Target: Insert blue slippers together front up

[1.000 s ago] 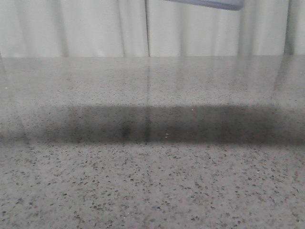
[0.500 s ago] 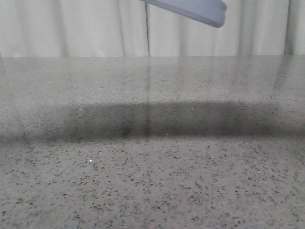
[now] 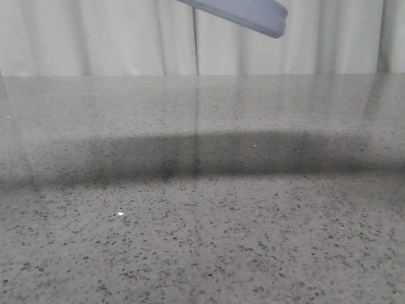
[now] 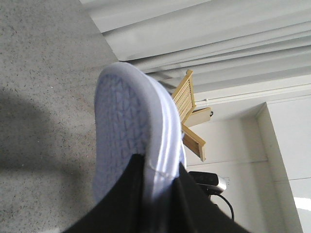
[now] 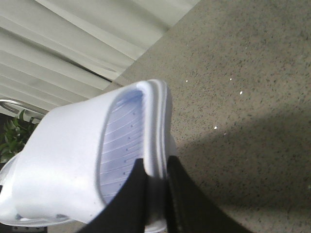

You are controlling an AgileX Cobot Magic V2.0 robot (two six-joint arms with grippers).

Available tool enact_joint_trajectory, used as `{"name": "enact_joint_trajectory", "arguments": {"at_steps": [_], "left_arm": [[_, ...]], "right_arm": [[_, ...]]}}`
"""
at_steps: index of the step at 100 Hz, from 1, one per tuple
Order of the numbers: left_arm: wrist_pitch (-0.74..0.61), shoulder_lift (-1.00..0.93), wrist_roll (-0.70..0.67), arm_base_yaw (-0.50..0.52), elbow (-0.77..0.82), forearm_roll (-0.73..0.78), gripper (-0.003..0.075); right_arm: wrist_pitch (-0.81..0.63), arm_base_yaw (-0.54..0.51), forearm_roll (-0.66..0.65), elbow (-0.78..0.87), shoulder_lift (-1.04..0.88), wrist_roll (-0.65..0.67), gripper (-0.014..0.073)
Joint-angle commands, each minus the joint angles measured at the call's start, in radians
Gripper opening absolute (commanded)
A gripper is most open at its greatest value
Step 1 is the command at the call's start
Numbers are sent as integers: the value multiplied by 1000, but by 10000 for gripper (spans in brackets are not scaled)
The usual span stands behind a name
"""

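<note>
In the front view only the end of one pale blue slipper [image 3: 247,12] shows, held high at the top edge, tilted down to the right; neither gripper shows there. In the left wrist view my left gripper [image 4: 158,167] is shut on the sole edge of a blue slipper [image 4: 126,121], its triangle-patterned underside facing the camera. In the right wrist view my right gripper [image 5: 154,167] is shut on the side rim of the other blue slipper [image 5: 77,160], whose ribbed footbed and wide strap show. Both slippers are in the air above the table.
The speckled grey table [image 3: 202,221] spreads below with a dark shadow band across it. White curtains [image 3: 95,38] hang behind. A wooden slatted frame [image 4: 187,104] and a webcam [image 4: 209,180] show past the left slipper; a plant [image 5: 12,133] shows at the right wrist view's edge.
In the front view the slipper end has moved left and come lower into view, tilting more steeply down to the right.
</note>
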Motion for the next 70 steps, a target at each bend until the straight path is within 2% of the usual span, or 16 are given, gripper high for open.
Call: {"name": "enact_joint_trajectory", "arguments": {"at_steps": [1,8,15,22,32,42,49,70], "left_arm": [[118,-5,-5,-22,-30,-84,16],[109,-5,-5,-22,-30,-84,16],[97,-5,-5,-22,-30,-82,16],[90,-5,-5,-22,-30,-82,16],[71,-5,-5,-22,-30,-80,16],[53,-5,-3,-22,-30,-78,16],[39,-5,-3,-22,-30,-73,16],[-5,-5,-3,-22,-30,-51,16]], "right_arm": [[58,10,53,-36,-1,-103,-104],[38,10,38,-36,-1,-121,-67],[16,10,18,-36,-1,-126,10],[-11,10,-11,-36,-1,-126,127],[-52,10,-33,-36,-1,-126,342],[-103,10,-39,-36,-1,-126,484],[-159,10,-44,-36,-3,-126,519],[-321,10,-75,-36,-62,-128,520]]}}
